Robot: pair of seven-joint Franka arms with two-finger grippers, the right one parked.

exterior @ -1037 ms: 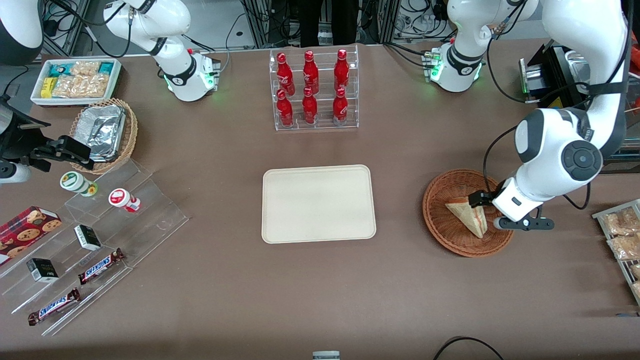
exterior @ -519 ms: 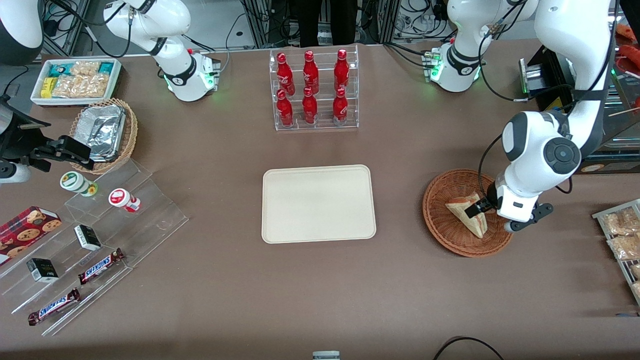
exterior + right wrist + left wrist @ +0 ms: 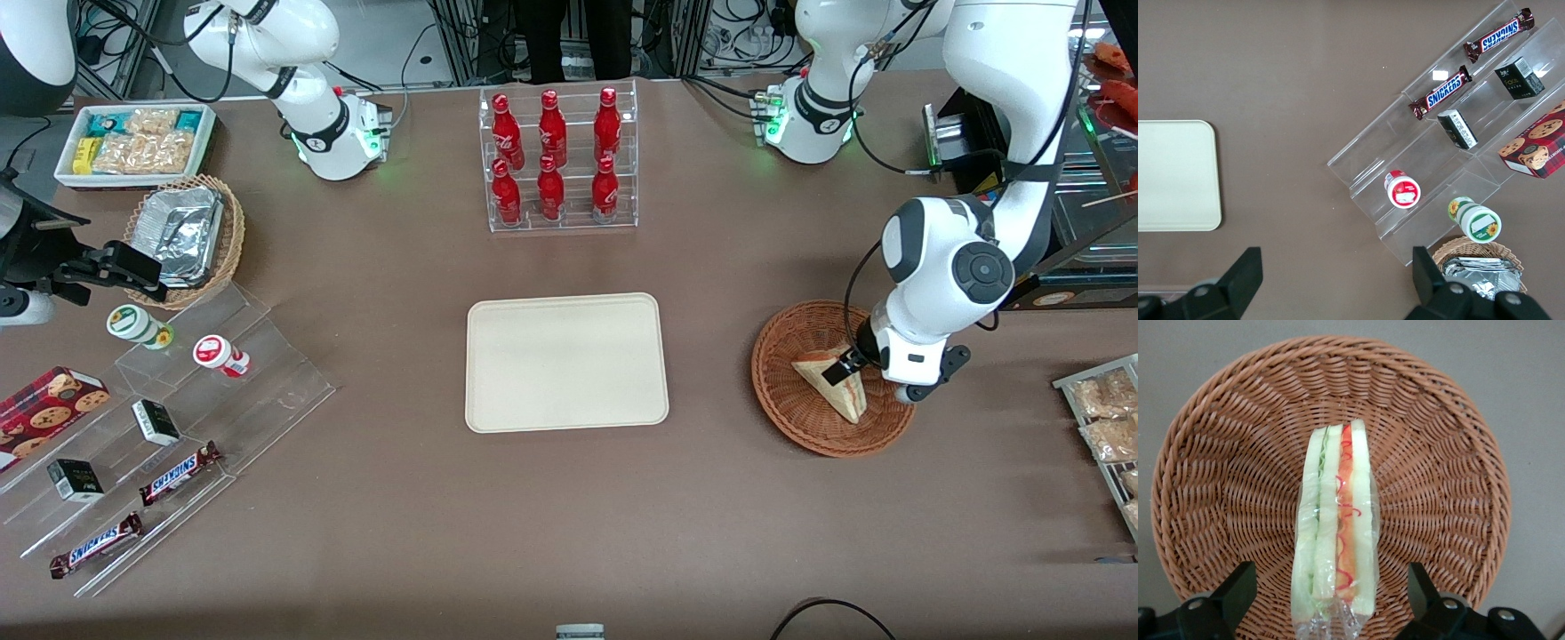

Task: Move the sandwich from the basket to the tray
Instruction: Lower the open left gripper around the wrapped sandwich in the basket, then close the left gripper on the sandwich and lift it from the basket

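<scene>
The sandwich [image 3: 845, 400], a clear-wrapped white wedge with red, orange and green filling, lies in the round reddish-brown wicker basket [image 3: 782, 400] toward the working arm's end of the table. My left gripper [image 3: 849, 369] is over the basket, open, its fingers [image 3: 1238, 590] still above the sandwich without touching it. The basket's weave [image 3: 1438, 487] is below them. The cream tray [image 3: 566, 362] lies bare at the table's middle; it also shows in the right wrist view [image 3: 1175, 175].
A clear rack of red bottles [image 3: 557, 160] stands farther from the camera than the tray. Bagged snacks [image 3: 1107, 418] lie beside the basket at the table's edge. A stepped acrylic shelf [image 3: 178, 418], a tan foil basket [image 3: 187, 236] and a white snack bin [image 3: 133, 142] lie toward the parked arm's end.
The left arm's wrist has swung round and the gripper has come down over the basket, still above the sandwich. The sandwich has not moved.
</scene>
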